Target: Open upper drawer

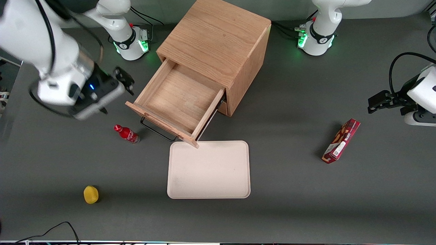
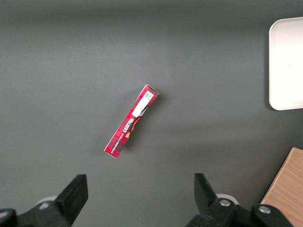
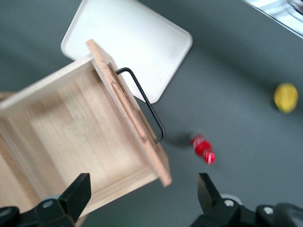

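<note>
Upper drawer (image 1: 177,102) stands pulled well out of the oak cabinet (image 1: 218,41), its bare-wood tray showing and its front corner overhanging the cream tray (image 1: 208,170) on the dark grey surface (image 1: 306,204). Nearest the front camera lies a yellow fruit (image 1: 91,194), then a red bottle (image 1: 127,134) near the black handle (image 1: 157,131). Raised beside the drawer, toward the working arm's end, the end effector (image 3: 144,196) hangs open and empty.

The right arm reaches in from the working arm's end of the worktop, held up in the air. Its white wrist bends down to a black gripper (image 1: 112,93) that holds nothing. In the right wrist view, the two black fingers (image 3: 75,196) are spread wide apart with nothing between them. A small blue light glows on the wrist.
</note>
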{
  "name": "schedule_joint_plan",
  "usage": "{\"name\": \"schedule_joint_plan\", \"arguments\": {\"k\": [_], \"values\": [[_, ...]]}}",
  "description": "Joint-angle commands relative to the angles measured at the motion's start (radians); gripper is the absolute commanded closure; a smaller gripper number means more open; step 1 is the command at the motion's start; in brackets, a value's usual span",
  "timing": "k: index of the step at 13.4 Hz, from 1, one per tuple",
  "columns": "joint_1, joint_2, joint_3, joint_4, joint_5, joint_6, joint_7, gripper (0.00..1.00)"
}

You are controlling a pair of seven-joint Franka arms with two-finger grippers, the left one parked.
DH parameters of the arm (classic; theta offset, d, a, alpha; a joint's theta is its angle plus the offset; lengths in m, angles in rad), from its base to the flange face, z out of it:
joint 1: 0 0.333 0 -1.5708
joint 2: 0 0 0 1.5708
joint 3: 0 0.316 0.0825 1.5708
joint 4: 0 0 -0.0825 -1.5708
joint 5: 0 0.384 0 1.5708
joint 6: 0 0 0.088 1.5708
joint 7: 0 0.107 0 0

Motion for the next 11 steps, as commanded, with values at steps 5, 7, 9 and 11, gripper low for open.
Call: {"name": "schedule_joint_plan", "arguments": {"k": [5, 7, 9, 11], "values": [[-0.008, -0.107, -0.166, -0.028, -0.017, -0.124, 0.41, 0.0], [-0.011, -0.114, -0.237, -0.076, -0.008, -0.173, 0.41, 0.0], [-0.017, -0.2, -0.292, -0.239, 0.029, -0.071, 0.412, 0.0], [-0.016, -0.332, -0.306, -0.48, 0.05, 0.106, 0.41, 0.0]]}}
